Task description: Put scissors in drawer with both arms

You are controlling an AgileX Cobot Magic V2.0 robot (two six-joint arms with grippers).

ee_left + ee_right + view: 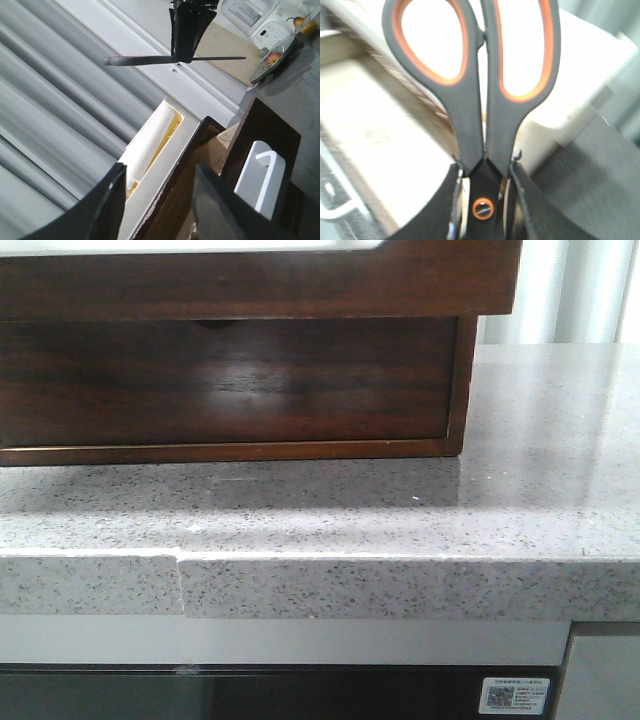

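Two arms at work: my right gripper (482,200) has its jaws clenched on stiff, slick scissors (475,85) near the pivot, a sound hold, above the open drawer (210,150), left gripper (160,200) released.

The scissors (485,100) I hold have matt dark grey plastic handles lined in smooth orange, with a metal pivot screw, and my right gripper (482,200) closed on them is matt black plastic, like my left gripper (160,200). The drawer (250,275) front is glossy dark brown wood, and the lower front (230,380) below it shines enough to reflect light. The counter (400,530) is polished grey speckled stone, smooth and faintly reflective.
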